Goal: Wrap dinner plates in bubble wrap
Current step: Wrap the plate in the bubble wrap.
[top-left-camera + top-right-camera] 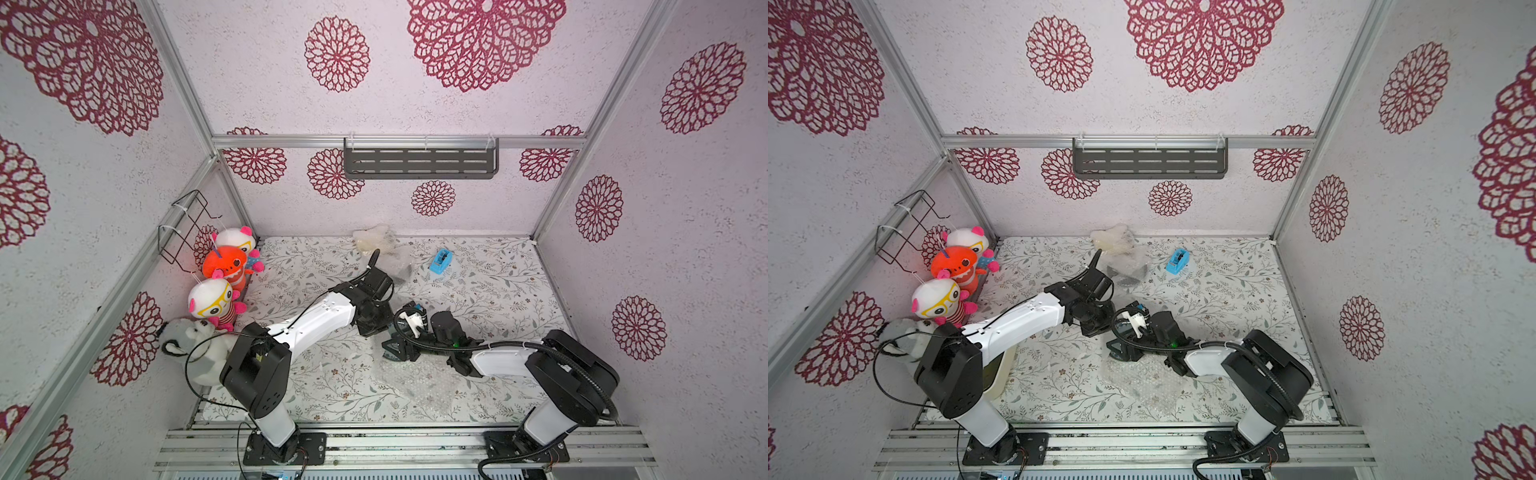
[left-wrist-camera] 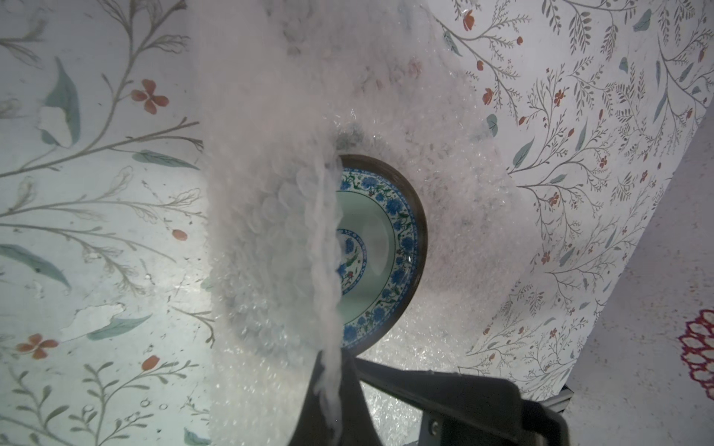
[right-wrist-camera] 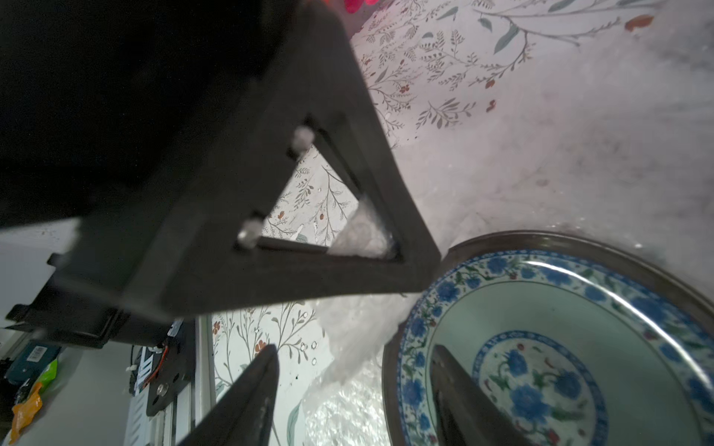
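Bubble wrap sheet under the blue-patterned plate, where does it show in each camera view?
In a top view: bubble wrap sheet flat near the front edge of the floral table cover, right of centre.
In a top view: same place, nearer the centre.
Left wrist: a lifted fold mid-picture, covering half the plate.
Right wrist: crumpled beside the plate's rim.
Shared landmark: the floral table cover.

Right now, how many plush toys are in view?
4, along the left wall, back to front: white-and-pink toy, orange toy, yellow-glasses toy, grey toy, partly hidden by the left arm; more could hide there.
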`<state>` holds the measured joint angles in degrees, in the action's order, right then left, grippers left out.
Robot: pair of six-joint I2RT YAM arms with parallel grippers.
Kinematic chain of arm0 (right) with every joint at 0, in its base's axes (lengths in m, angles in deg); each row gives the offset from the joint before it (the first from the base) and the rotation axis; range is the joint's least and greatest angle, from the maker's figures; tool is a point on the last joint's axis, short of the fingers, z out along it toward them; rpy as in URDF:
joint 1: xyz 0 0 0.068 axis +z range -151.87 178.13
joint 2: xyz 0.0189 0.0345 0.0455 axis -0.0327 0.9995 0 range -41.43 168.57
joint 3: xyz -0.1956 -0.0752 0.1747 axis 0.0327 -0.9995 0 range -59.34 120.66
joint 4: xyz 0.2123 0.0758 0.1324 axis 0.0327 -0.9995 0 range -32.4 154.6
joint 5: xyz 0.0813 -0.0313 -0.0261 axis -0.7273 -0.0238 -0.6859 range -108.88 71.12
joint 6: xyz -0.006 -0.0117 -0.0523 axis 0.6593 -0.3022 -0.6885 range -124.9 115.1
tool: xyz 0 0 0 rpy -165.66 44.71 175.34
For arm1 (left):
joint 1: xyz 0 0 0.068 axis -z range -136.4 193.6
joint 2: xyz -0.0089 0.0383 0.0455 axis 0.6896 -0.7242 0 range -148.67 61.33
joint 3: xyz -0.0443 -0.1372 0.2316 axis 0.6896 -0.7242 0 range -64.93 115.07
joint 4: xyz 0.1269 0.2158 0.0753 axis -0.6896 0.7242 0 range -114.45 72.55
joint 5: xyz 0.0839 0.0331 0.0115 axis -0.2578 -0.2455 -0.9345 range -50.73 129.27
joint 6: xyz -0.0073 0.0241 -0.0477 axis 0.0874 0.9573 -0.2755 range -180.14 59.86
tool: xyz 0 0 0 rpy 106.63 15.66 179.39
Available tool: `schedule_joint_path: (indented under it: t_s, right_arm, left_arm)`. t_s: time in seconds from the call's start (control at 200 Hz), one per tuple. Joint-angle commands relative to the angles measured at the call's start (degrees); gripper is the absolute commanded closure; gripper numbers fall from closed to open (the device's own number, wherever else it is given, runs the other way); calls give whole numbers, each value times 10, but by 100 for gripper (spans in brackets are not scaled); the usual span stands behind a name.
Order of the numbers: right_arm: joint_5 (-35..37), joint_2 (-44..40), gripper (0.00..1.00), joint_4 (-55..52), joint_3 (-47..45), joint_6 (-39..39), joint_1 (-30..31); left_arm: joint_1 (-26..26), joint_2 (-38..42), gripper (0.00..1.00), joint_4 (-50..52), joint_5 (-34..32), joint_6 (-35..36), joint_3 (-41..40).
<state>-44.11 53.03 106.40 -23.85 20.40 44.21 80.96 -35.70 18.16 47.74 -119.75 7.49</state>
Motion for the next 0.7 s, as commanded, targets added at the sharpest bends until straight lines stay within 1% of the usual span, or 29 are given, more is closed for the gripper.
schedule_joint_path:
  t_s: [0.0, 0.065, 0.1, 0.12, 0.17, 0.27, 0.325, 0.405, 0.475, 0.51, 0.615, 0.691]
  right_arm:
    - [41, 5, 59, 61, 15, 25, 1]
    - [63, 2, 80, 58, 13, 46, -2]
    - [80, -2, 89, 58, 6, 61, -5]
    - [87, -4, 93, 58, 1, 71, -7]
    - [93, -8, 100, 54, -13, 94, -17]
    - [91, -5, 100, 56, -47, 146, -37]
    - [77, 3, 100, 68, -62, 176, -49]
    - [69, 12, 100, 82, -78, 216, -60]
    - [64, 24, 100, 95, -85, 247, -68]
    - [63, 30, 100, 104, -88, 262, -71]
    - [57, 51, 99, 149, -101, 305, -78]
    - [61, 59, 97, 169, -110, 326, -87]
  left_arm:
    - [3, -4, 98, -10, 2, 0, -2]
    - [3, -4, 92, -15, 8, 3, -4]
    - [3, -3, 87, -15, 10, 9, -4]
    - [3, -1, 84, -14, 10, 12, -3]
    - [2, 6, 73, -9, 3, 21, -3]
    - [-3, 28, 55, -7, -9, 49, -4]
    - [-6, 40, 45, -3, -15, 72, -4]
    - [-9, 51, 35, 1, -25, 99, -6]
    - [-9, 50, 33, -8, -17, 122, -9]
    - [-8, 43, 35, -16, 0, 137, -11]
    - [-3, 3, 47, -20, 55, 175, 8]
    - [3, -34, 55, -23, 73, 192, 29]
